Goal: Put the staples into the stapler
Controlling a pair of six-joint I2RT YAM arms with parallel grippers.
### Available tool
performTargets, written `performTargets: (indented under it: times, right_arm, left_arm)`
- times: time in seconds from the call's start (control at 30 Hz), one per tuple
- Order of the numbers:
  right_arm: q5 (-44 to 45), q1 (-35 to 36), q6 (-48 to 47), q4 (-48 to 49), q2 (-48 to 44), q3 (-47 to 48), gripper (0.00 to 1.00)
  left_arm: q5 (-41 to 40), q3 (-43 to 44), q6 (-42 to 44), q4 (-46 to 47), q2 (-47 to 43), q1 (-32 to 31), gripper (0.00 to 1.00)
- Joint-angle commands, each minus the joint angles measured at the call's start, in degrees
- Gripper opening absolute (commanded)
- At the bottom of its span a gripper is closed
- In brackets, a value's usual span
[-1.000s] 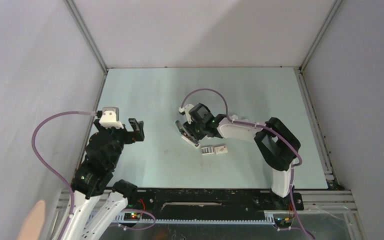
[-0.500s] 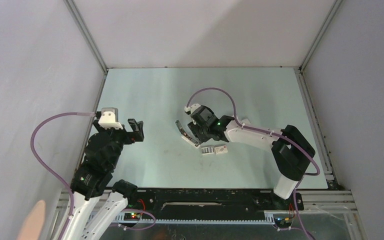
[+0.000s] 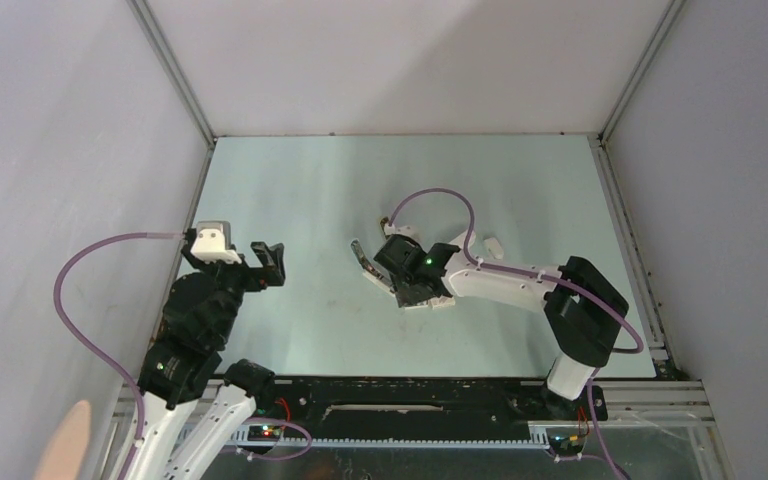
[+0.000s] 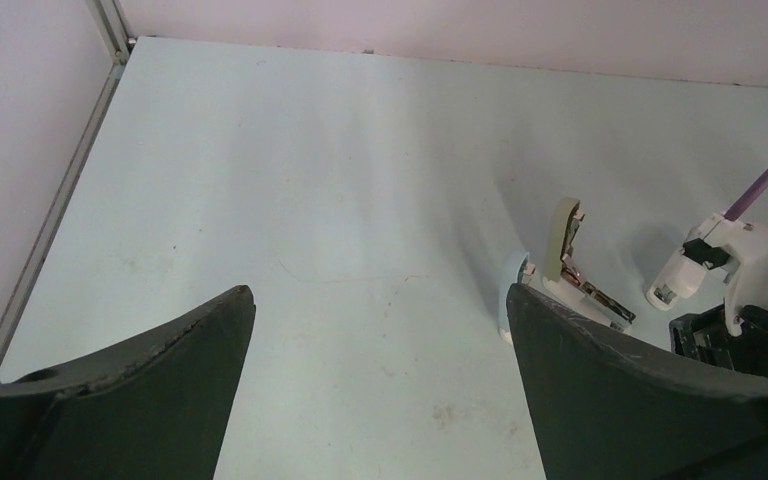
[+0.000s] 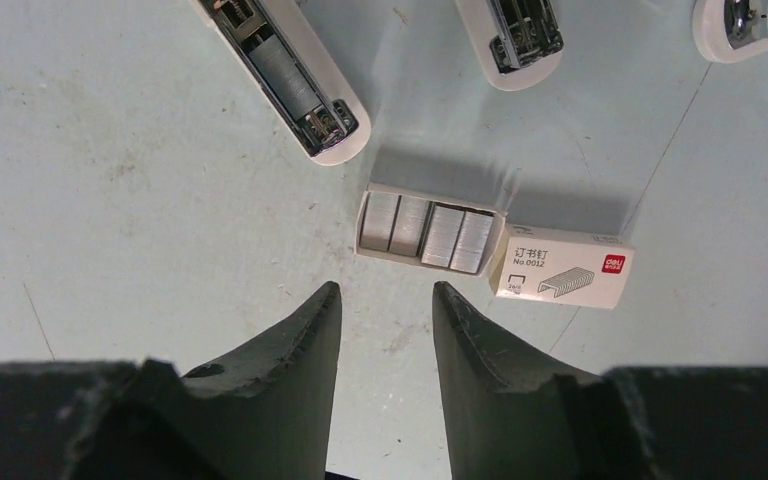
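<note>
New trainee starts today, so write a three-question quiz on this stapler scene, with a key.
1. Open or shut: how is the stapler?
2. True or false: the right gripper holds the staples.
3. In the right wrist view, what lies just right of the staples? A) the stapler B) a printed box C) nothing

Key: 1 open. 2 false, its jaws are empty. 3 B.
</note>
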Motion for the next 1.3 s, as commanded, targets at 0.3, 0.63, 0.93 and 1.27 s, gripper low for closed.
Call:
performTargets:
  times: [0.3, 0.63, 0.93, 1.27]
  right_arm:
    - [4.9, -0.5, 6.6, -0.1, 3.2, 0.2, 0.39]
    - [5.5, -1.5, 6.9, -0.2, 5.3, 0.2, 0.39]
    - [5.6, -2.0, 7.3, -0.6, 6.2, 0.1, 0.43]
    - [3.9, -3.0, 7.9, 1.5, 5.9, -2.0, 0.48]
  left_arm:
    - [0.0, -0.5, 0.2, 1.8, -0.8, -0.9, 1.0]
    - [0.1, -0.5, 0.2, 1.9, -0.2, -1.0, 1.0]
    - [0.1, -0.5, 0.3, 1.9, 0.1, -1.2, 1.0]
    - [0.1, -0.4, 0.3, 1.8, 0.4, -1.3, 1.0]
